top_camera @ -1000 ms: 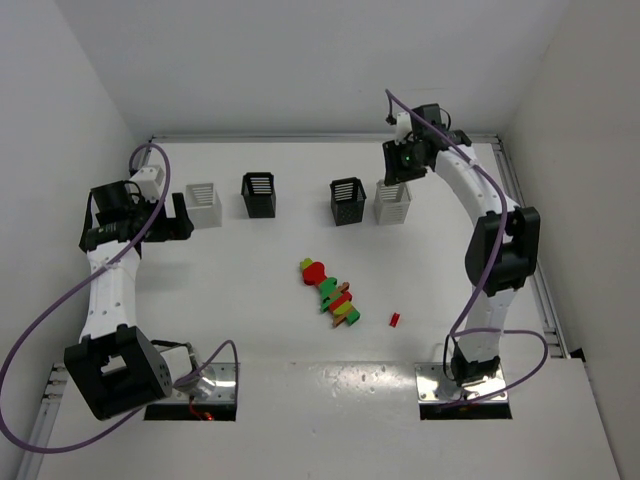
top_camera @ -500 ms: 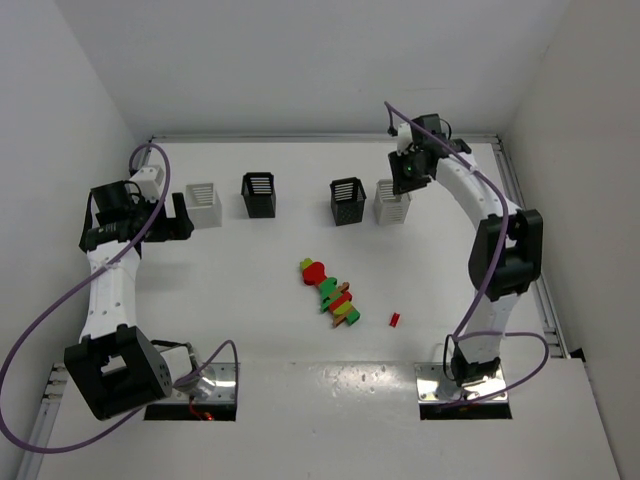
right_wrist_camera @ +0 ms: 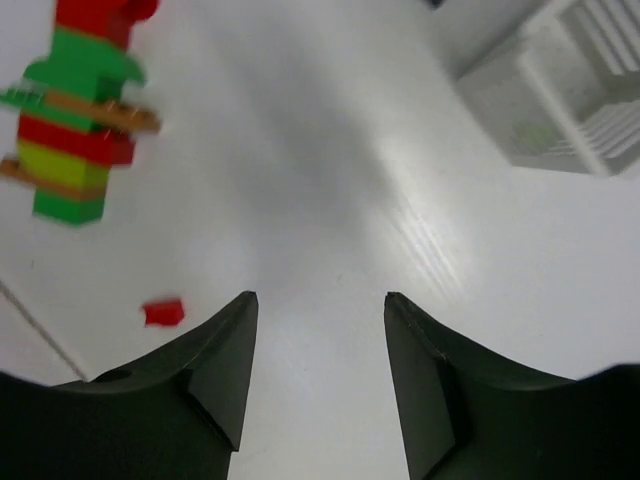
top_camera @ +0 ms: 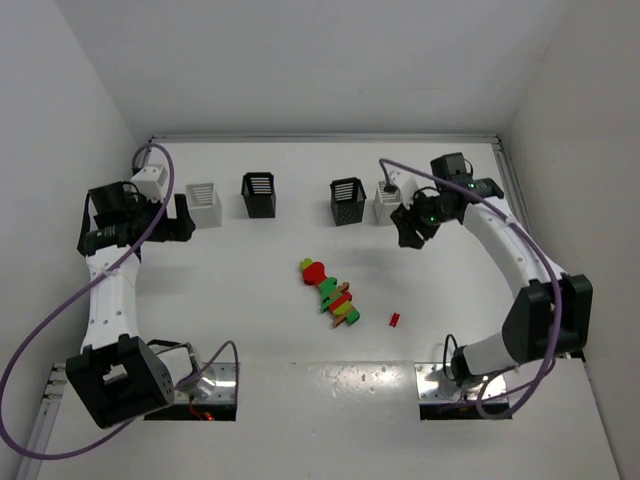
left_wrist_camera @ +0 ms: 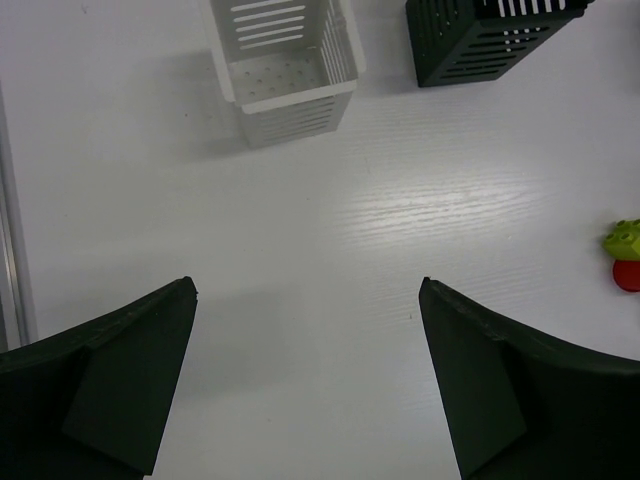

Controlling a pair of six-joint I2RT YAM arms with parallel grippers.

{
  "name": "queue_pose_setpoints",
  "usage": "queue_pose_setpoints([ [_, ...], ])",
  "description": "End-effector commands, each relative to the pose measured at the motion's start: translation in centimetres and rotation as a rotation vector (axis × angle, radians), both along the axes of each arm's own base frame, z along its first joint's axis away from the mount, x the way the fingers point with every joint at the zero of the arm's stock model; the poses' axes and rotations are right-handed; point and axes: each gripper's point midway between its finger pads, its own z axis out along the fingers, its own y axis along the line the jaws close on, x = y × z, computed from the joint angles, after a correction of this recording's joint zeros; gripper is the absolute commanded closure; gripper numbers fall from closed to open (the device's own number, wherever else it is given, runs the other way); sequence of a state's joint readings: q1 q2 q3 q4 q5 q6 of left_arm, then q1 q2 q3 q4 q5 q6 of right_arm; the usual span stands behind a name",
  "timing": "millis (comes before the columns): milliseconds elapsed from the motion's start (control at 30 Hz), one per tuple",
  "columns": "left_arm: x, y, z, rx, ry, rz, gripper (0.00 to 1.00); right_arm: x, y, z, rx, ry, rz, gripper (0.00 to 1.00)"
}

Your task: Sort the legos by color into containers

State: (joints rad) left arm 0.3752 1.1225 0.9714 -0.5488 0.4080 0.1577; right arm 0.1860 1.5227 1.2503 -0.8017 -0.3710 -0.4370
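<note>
Where legos (top_camera: 330, 292) lie, row diagonal (far-left, near-right)

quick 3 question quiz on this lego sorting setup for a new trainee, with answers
1. How many containers stand in the far row? A) two B) four C) six
2. True or false: the right gripper is shut on the loose red lego.
3. Fill the gap: the white container in the left wrist view holds ___ legos.

Key:
1. B: two white at the ends, two black between them.
2. False: its jaws are open and empty, and that lego lies on the table, apart from the stacked legos.
3. No: its floor is bare.
</note>
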Motion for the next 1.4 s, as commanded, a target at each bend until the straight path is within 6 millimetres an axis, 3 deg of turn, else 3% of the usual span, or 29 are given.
queue_pose_setpoints([
  [0, 0.4, -0.6, 1.7, -0.003, -0.052, -0.067, 0.0, -5.3, 1.2, -0.8, 0.029, -0.049, 0.419, 0.46],
  [33, 0.5, -0.7, 1.8, -0.012, -0.047, -0.075, 0.0, -7.9, 0.8, -1.9, 0.024, -0.015, 0.48, 0.44],
  [133, 1.0, -0.7, 2.0, -0.026, -0.047, -0.078, 0.0, -11.6, 0.7, -3.7, 0.013, -0.018, 0.693, 0.37],
  [400, 1.5, -0.9, 1.4, -0.066, -0.023, -0.079, 0.0, -15.3, 1.5, -7.3, -0.024, -0.108, 1.055, 0.2],
  [633, 1.6, -0.9, 1.1, -0.07, -0.015, -0.078, 0.0, -17.4, 2.0, -10.0, -0.063, -0.191, 1.311, 0.22],
  [700, 1.6, -0.7, 1.1, -0.064, -0.013, -0.071, 0.0, -17.8, 2.2, -10.5, -0.084, -0.254, 1.402, 0.29],
  [833, 1.7, -0.7, 0.5, -0.072, 0.005, -0.071, 0.0, -17.5, 2.9, -11.0, -0.114, -0.355, 1.475, 0.34],
  [1100, 1.6, -0.7, -0.2, -0.08, 0.022, -0.07, 0.0, -16.6, 4.7, -11.7, -0.112, -0.357, 1.543, 0.43],
  [1367, 1.7, -0.7, -0.4, -0.084, 0.031, -0.07, 0.0, -16.6, 4.7, -12.8, -0.157, -0.329, 1.589, 0.52],
])
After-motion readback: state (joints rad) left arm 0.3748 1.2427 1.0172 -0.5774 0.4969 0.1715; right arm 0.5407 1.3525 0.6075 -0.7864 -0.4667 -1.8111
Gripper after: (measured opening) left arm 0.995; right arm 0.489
